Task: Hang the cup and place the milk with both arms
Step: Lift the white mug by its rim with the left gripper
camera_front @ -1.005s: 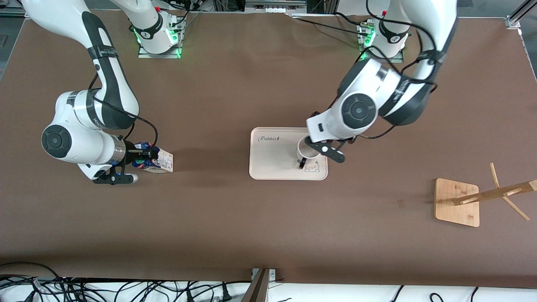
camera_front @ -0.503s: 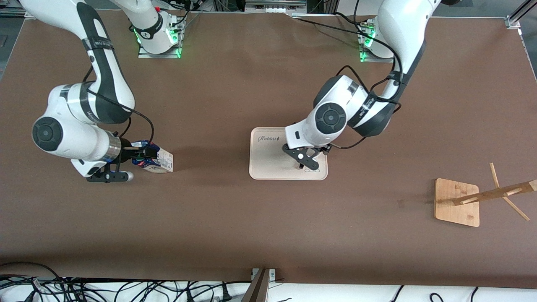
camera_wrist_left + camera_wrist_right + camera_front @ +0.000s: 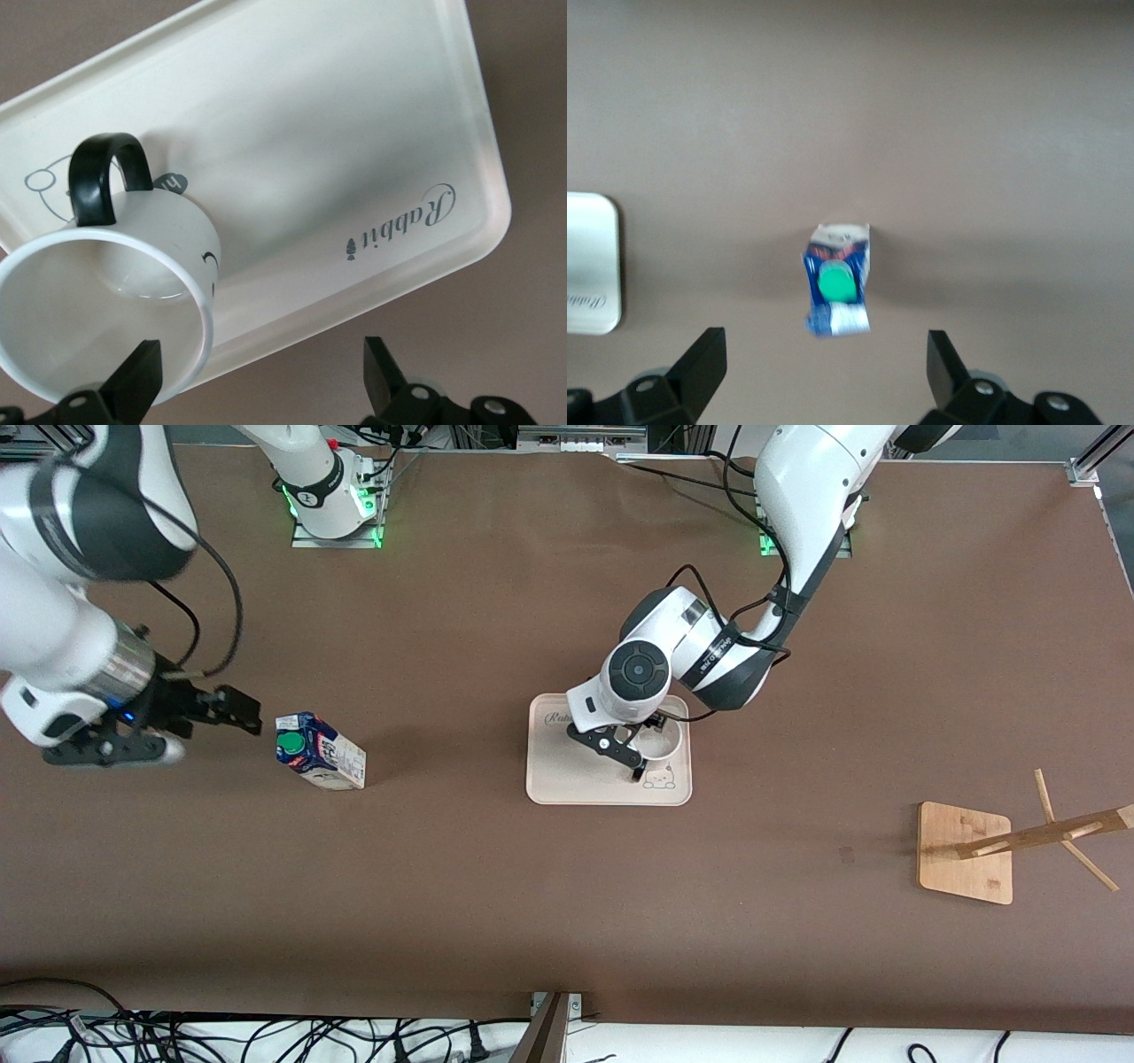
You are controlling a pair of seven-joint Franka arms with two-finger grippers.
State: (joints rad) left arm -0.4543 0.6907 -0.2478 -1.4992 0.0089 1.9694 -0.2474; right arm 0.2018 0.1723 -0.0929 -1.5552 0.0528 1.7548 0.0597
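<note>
I see my right gripper (image 3: 226, 710) spread wide, empty, over bare table (image 3: 461, 886) beside the milk (image 3: 321, 751); on the tray (image 3: 576, 779), my left gripper (image 3: 640, 737) gapes around the cup (image 3: 663, 741), gripping nothing

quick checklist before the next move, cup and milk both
1. Left gripper open over the tray: ok.
2. cup upright on the tray, handle showing: ok.
3. One finger inside the cup's rim: cannot tell.
4. Right gripper open, apart from the milk: ok.
5. Milk standing on the table, green cap in view: ok.
6. Wooden rack free of anything hung: ok.
</note>
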